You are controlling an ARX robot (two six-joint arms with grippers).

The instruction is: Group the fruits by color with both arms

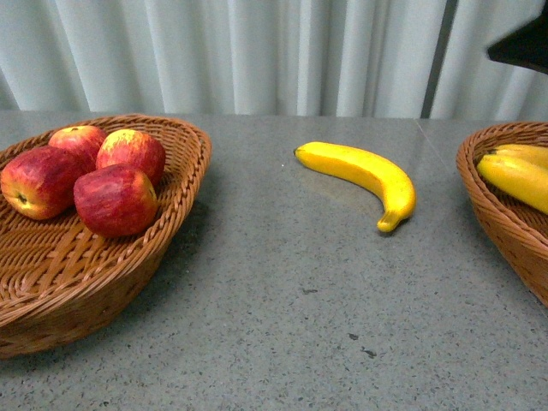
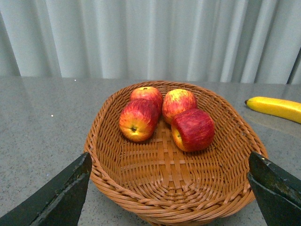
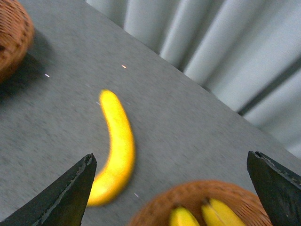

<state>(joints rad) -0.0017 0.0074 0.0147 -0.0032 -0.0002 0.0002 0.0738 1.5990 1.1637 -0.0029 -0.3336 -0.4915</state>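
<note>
Several red apples [image 1: 116,199] with yellow blush lie in the left wicker basket [image 1: 184,184]. They also show in the left wrist view [image 2: 193,129]. One yellow banana [image 1: 364,175] lies alone on the grey table between the baskets; it also shows in the right wrist view [image 3: 117,150]. Two bananas [image 1: 518,175] lie in the right wicker basket [image 1: 488,214]. My left gripper [image 2: 169,188] is open and empty, in front of the apple basket [image 2: 155,207]. My right gripper [image 3: 171,193] is open and empty, high above the banana basket [image 3: 188,193], its view blurred. A black part of the right arm [image 1: 522,43] shows at upper right.
Pale pleated curtains [image 1: 257,51] close off the far edge of the grey table [image 1: 300,325]. The lone banana's tip shows at the side of the left wrist view [image 2: 275,107]. The apple basket's edge shows in a corner of the right wrist view [image 3: 11,37].
</note>
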